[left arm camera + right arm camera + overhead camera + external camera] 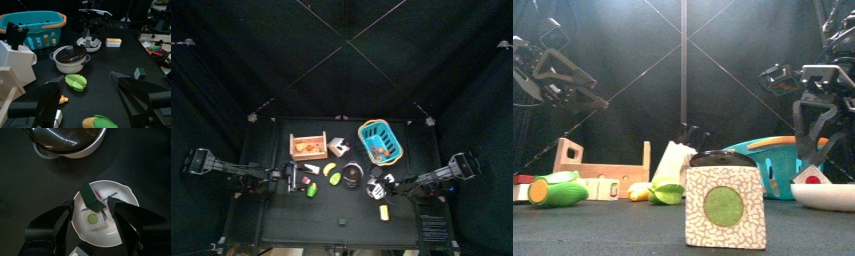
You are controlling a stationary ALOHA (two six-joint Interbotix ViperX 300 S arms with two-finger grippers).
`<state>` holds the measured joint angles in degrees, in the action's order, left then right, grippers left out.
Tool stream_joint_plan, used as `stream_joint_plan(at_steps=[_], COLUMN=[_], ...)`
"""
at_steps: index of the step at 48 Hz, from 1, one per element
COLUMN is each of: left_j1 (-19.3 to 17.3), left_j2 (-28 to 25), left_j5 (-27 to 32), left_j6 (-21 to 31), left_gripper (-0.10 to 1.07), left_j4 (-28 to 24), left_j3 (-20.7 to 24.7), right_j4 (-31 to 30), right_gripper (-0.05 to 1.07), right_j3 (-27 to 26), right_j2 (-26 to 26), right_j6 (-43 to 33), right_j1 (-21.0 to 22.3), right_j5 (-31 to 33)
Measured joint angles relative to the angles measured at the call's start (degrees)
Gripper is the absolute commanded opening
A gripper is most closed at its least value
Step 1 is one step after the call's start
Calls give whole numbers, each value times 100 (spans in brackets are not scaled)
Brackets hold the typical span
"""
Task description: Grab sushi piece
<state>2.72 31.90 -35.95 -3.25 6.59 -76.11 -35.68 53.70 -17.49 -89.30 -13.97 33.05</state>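
Observation:
A sushi piece (pixel 91 218) with white rice, a green centre and a dark wrap lies in a white bowl (pixel 123 203). My right gripper (pixel 91 208) hangs over the bowl with its jaws open on either side of the piece, not closed on it. In the top view the right gripper (pixel 381 186) is at the bowl right of the table's middle. A second sushi roll (pixel 727 205) stands at the table's front edge. My left gripper (pixel 87 85) is open and empty, held above the table's left side (pixel 291 180).
A lidded pot (pixel 67 140) stands next to the bowl. A blue basket (pixel 381 142), a white knife block (pixel 341 147) and a wooden crate (pixel 307 147) stand at the back. Green toy foods (pixel 75 81) and a yellow-topped piece (pixel 113 42) lie around.

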Motion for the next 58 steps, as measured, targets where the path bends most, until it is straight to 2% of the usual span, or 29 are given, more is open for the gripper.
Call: stream_joint_plan(at_steps=[10,17,25,32,43,58], left_j1=[0,0,0,0,0,0], left_j2=[-9,0,0,0,0,0], left_j5=[9,9,9,9,9,9], left_j6=[9,0,0,9,9,0], left_gripper=[103,103,103,103,103,103], left_j4=[0,0,0,0,0,0], left_j3=[0,0,0,0,0,0], right_j4=[-114,-457,-984,-1485,-1907,-2118], right_gripper=[89,89,89,89,89,89], right_j3=[-97,-264,-563,-914,-1688,-2689], right_j2=[-9,9,281,738,1644,2681], right_j6=[44,185,264,255,255,272], right_j1=[-114,-396,-791,-1072,-1415,-1714], right_j5=[0,-114,-527,-888,-976,-984])
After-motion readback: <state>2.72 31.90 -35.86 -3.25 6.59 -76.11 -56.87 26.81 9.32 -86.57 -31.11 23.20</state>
